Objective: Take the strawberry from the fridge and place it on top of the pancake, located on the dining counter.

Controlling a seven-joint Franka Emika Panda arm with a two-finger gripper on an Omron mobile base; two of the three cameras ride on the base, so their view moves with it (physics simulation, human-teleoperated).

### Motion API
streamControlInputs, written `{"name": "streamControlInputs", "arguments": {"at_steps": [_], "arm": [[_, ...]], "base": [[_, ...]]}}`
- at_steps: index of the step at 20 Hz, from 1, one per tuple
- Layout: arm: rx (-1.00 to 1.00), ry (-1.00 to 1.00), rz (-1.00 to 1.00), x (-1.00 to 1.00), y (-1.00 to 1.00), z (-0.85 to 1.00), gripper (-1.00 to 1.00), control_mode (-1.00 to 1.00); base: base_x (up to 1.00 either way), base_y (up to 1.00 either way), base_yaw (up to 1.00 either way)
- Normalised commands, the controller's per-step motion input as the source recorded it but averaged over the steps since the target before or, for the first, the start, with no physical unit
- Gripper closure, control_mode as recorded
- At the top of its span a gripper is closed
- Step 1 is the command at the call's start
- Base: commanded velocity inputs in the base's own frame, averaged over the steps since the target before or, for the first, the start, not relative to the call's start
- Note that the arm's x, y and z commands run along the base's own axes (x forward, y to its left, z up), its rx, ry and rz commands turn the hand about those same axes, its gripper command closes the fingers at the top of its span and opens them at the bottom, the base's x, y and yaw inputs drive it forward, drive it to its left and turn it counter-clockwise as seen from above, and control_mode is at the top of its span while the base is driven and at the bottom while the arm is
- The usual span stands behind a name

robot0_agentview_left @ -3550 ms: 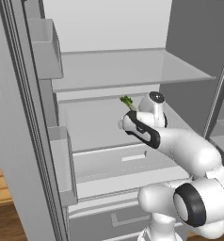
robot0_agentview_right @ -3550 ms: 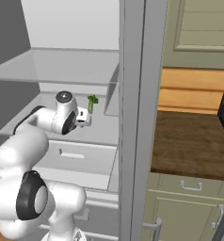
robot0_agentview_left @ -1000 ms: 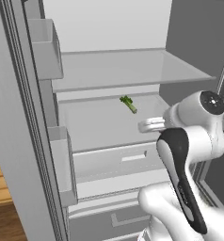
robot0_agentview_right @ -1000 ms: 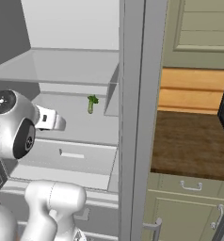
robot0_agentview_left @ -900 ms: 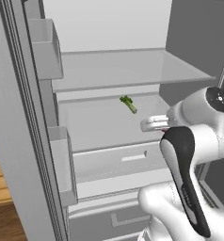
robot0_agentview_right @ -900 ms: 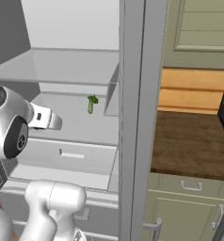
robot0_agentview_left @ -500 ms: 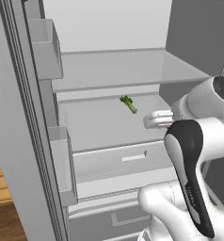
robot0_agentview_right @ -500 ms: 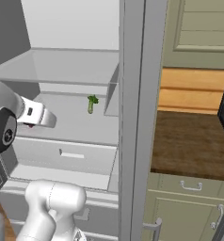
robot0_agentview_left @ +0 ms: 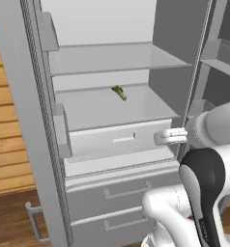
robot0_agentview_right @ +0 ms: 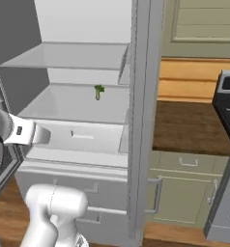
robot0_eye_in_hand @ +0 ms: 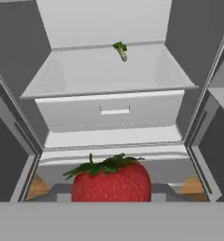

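Strawberry point(robot0_eye_in_hand: 111, 180) sat at six o'clock in the hand view, large and close to the camera, red with a green leafy cap, right where the gripper's tips rise; the tips themselves were hidden behind it, and the berry appeared to be clasped in the gripper. In the left base view the gripper point(robot0_agentview_left: 161, 138) pointed toward nine o'clock from the white arm point(robot0_agentview_left: 204, 183) at four o'clock, in front of the fridge's point(robot0_agentview_left: 20, 120) open compartment, level with the inner drawer point(robot0_agentview_left: 114, 141). In the right base view the gripper point(robot0_agentview_right: 39, 135) sat at nine o'clock, pointing toward three o'clock, outside the shelves.

Both fridge doors stood open. On the lower shelf point(robot0_eye_in_hand: 104, 75), toward its back, lay a thin green stalk-like vegetable point(robot0_eye_in_hand: 121, 50), at twelve o'clock in the hand view and well apart from the berry. The upper shelf point(robot0_agentview_left: 107, 58) showed bare grey. Below the inner drawer sat two outer drawers with bar handles point(robot0_agentview_left: 124, 192).

At three o'clock in the right base view, a dark brown worktop point(robot0_agentview_right: 189, 128) ran over pale green cabinets point(robot0_agentview_right: 184, 190), with a dark appliance point(robot0_agentview_right: 229, 113) at its edge.
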Motion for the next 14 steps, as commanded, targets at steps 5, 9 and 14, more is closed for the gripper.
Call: {"name": "streamControlInputs", "arguments": {"at_steps": [5, 9, 14], "arm": [[0.00, 0.00, 0.00, 0.00, 0.00, 0.00, 1.00, 1.00], [0.00, 0.00, 0.00, 0.00, 0.00, 0.00, 1.00, 1.00], [0.00, 0.00, 0.00, 0.00, 0.00, 0.00, 1.00, 1.00]], "base": [[-0.90, 0.34, -0.42], [-0.63, 0.40, -0.64], [-0.51, 0.23, -0.82]]}}
